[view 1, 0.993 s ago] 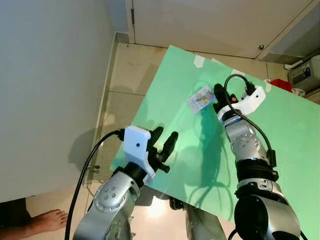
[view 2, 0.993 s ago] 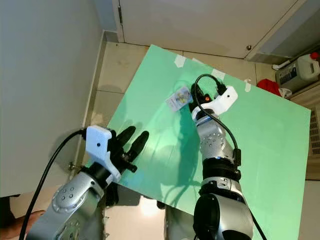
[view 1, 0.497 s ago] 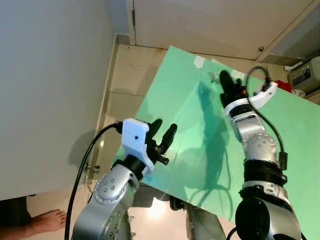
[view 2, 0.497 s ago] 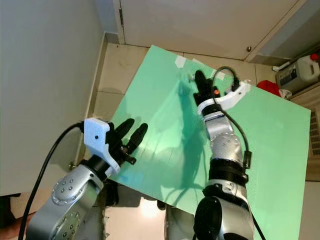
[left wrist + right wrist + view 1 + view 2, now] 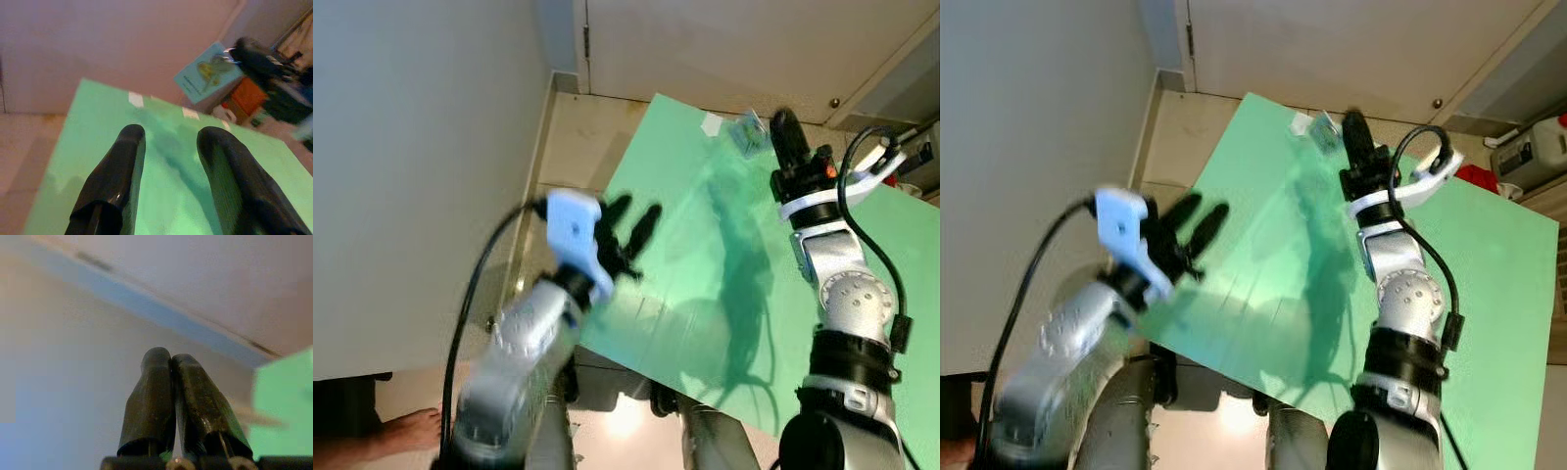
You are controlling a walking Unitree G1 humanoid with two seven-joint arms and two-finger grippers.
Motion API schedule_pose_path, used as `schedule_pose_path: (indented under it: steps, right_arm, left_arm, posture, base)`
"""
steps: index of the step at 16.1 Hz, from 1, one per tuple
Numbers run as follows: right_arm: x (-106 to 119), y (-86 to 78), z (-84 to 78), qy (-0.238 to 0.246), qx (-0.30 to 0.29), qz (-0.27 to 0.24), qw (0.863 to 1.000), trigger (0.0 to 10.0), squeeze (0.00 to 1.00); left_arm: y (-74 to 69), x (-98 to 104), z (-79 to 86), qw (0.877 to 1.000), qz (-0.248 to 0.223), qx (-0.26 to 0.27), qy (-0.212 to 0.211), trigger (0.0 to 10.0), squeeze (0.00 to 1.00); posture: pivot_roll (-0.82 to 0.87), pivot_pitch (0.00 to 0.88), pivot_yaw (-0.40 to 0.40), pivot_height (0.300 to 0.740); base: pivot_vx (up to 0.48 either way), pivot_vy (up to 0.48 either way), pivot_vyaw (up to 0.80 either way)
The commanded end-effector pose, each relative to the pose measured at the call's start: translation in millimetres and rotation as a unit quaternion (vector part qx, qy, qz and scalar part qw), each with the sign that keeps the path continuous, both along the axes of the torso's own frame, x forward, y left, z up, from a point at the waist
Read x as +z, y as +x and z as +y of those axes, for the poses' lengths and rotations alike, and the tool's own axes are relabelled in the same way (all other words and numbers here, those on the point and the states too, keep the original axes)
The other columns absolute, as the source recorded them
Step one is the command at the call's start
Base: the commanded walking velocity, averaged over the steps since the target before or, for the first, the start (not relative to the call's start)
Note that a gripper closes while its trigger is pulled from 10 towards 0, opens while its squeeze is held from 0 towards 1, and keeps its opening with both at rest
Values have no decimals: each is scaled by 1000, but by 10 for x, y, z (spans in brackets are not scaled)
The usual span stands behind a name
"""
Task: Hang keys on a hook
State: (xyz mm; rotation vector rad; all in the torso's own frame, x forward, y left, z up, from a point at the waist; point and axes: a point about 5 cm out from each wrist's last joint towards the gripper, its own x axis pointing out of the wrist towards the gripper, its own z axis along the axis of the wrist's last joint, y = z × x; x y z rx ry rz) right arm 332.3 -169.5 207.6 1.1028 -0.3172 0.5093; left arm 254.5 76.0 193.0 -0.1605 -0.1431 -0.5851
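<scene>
My right hand is now high in the upper right of the frame, with its two black fingers pressed together on the keys. They hang just beside the fingertips as a pale blue tag with a small metal ring, near the far edge of the green table. In the left wrist view the same tag is in the upper right, clearly above the table and pinched by the dark fingers.

A second ago this hand was low on the green surface and the tag lay flat there beside it. Half a second ago it was already rising toward the far edge. So the change is that the keys left the table and went up with my hand. I judge that picking up is finished and carrying to the hook is the step now.

My left hand is in the middle left of the frame, blurred, and it has come up a little higher than before. Its fingers stand wide apart with nothing between them.

I cannot find any hook in these pictures, only a grey wall at the left and a pale door at the top, so I must first look for it
</scene>
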Motion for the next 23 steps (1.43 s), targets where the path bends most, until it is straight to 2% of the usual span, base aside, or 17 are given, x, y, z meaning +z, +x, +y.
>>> schedule_pose_path:
  steps: [1, 4, 6, 8, 10, 12, 14, 17, 18, 19, 21, 23]
  right_arm:
    - [36, -58, 26, -14, 10, -16, 1000, 10000, 0]
    - [116, -116, 146, -39, 7, -28, 999, 10000, 0]
    - [170, -101, 163, -67, -14, -36, 997, 10000, 0]
    - [290, -90, 119, -75, -20, -60, 995, 10000, 0]
    - [407, -88, 38, -74, -25, -78, 994, 10000, 0]
    - [534, -111, 30, -74, -15, -104, 992, 10000, 0]
    - [590, -118, 46, -76, -11, -113, 991, 10000, 0]
    - [568, -114, 116, -104, 2, -108, 989, 10000, 0]
    - [501, -110, 185, -137, 3, -95, 986, 10000, 0]
    - [445, -109, 229, -151, 6, -85, 985, 10000, 0]
    - [361, -105, 301, -155, 7, -66, 986, 10000, 0]
    - [312, -101, 355, -153, -1, -49, 987, 10000, 0]
  left_arm:
    - [-4, -24, -2, 1000, 5, -6, -9, 10000, 0]
    - [126, 126, 32, 1000, -29, 3, -6, 10000, 0]
    - [197, 259, 73, 998, -54, 6, -9, 10000, 0]
    - [258, 423, 132, 996, -86, 3, -5, 10000, 0]
    - [272, 549, 158, 992, -121, -34, 22, 10000, 0]
    - [270, 503, 125, 982, -136, -97, 89, 10000, 0]
    - [279, 497, 85, 973, -147, -129, 124, 10000, 0]
    - [287, 642, 8, 966, -176, -145, 124, 10000, 0]
    - [290, 674, -7, 966, -182, -142, 115, 10000, 0]
    - [293, 673, -15, 967, -183, -141, 107, 10000, 0]
    - [276, 613, -66, 971, -173, -138, 92, 10000, 0]
    - [200, 486, -143, 975, -152, -142, 77, 10000, 0]
  posture:
    - [124, 284, -52, 740]
    - [126, 255, -54, 740]
    - [125, 245, -52, 740]
    - [125, 237, -52, 740]
    - [121, 231, -53, 740]
    - [118, 228, -55, 740]
    - [117, 222, -55, 740]
    - [115, 207, -51, 740]
    - [115, 192, -52, 740]
    - [115, 183, -51, 740]
    - [116, 169, -49, 740]
    - [119, 157, -46, 740]
  base:
    - [0, 0, 0]
    - [0, 0, 0]
    - [0, 0, 0]
    - [0, 0, 0]
    - [0, 0, 0]
    - [0, 0, 0]
    - [0, 0, 0]
    - [0, 0, 0]
    - [0, 0, 0]
    - [0, 0, -800]
    - [0, 0, -800]
    - [0, 0, -800]
